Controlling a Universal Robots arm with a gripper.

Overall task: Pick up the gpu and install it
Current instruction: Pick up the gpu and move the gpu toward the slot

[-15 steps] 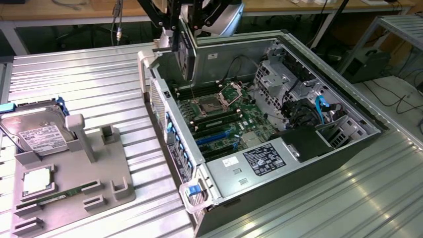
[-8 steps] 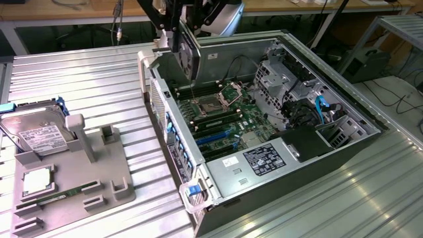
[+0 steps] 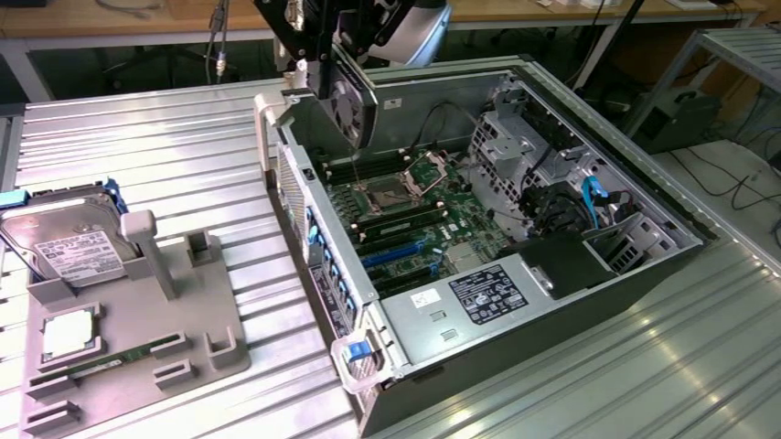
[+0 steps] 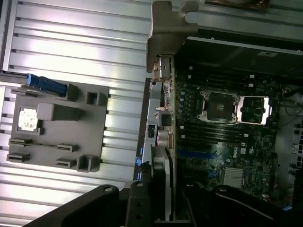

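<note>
The black robot gripper (image 3: 324, 64) is pinched tight on the thin, dark, flat gpu (image 3: 351, 101) with its round fan, just above the open grey metal computer case (image 3: 550, 357). If the card tilts, it could bump the case wall and miss its slot.

One open black computer case (image 3: 550, 366), one dark flat gpu card (image 3: 351, 99), one silver white-labelled hard drive (image 3: 68, 247), one grey plastic holder (image 3: 134, 352).

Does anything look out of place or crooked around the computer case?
Nothing looks spilled or broken. The gpu hangs clamped in the gripper above one corner of the open case, not seated on the motherboard.
</note>
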